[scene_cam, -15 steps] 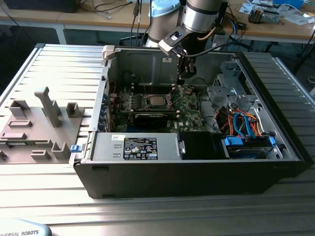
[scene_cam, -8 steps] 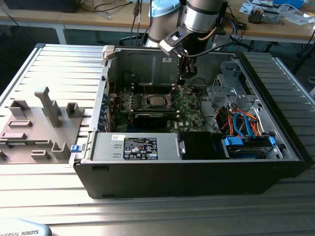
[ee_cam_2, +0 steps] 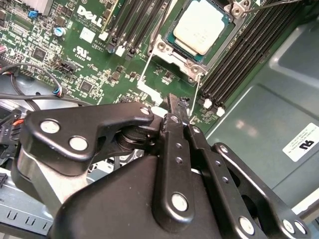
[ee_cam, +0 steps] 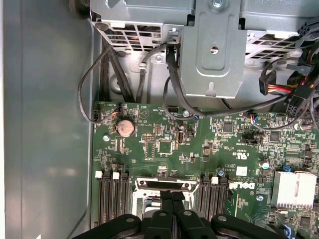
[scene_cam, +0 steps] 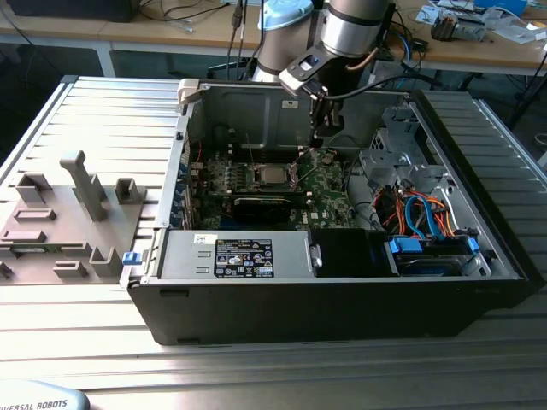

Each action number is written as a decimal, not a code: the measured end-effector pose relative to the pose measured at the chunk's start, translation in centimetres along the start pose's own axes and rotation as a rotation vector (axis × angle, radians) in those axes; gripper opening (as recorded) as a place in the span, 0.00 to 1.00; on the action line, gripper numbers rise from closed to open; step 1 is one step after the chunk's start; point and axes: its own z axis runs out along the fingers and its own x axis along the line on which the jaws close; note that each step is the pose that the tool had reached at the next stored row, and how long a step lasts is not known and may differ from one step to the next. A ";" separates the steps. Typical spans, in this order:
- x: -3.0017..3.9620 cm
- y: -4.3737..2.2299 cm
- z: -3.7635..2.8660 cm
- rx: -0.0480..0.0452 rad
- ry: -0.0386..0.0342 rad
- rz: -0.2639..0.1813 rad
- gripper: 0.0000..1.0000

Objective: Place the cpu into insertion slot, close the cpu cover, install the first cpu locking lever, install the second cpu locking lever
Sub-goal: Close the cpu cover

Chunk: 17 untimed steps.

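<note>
Cpu (ee_cam_2: 202,27) sits in the insertion slot (ee_cam_2: 160,48) inside the open computer case (scene_cam: 342,299), pincer (ee_cam_2: 178,105) clenched empty alongside.

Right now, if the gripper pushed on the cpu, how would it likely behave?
The cpu looks like a flat, rigid, metal-topped square, so probably stiff and not apt to roll. The cpu cover frames it, so it likely wouldn't slide.

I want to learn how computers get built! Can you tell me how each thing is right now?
cpu, seated flat, silver top up.
cpu cover, lowered around the cpu.
locking levers, seem raised, not latched.
gripper, jaws shut, close above the board beside the cpu.
computer case, lying on its side, open.
</note>
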 end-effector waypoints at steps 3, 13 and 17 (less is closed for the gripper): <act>-0.01 0.14 0.00 0.0000 0.0000 0.000 0.11; -0.04 0.66 -0.02 0.0001 0.0000 0.000 0.11; -0.04 0.81 -0.02 0.0001 0.0000 0.000 0.11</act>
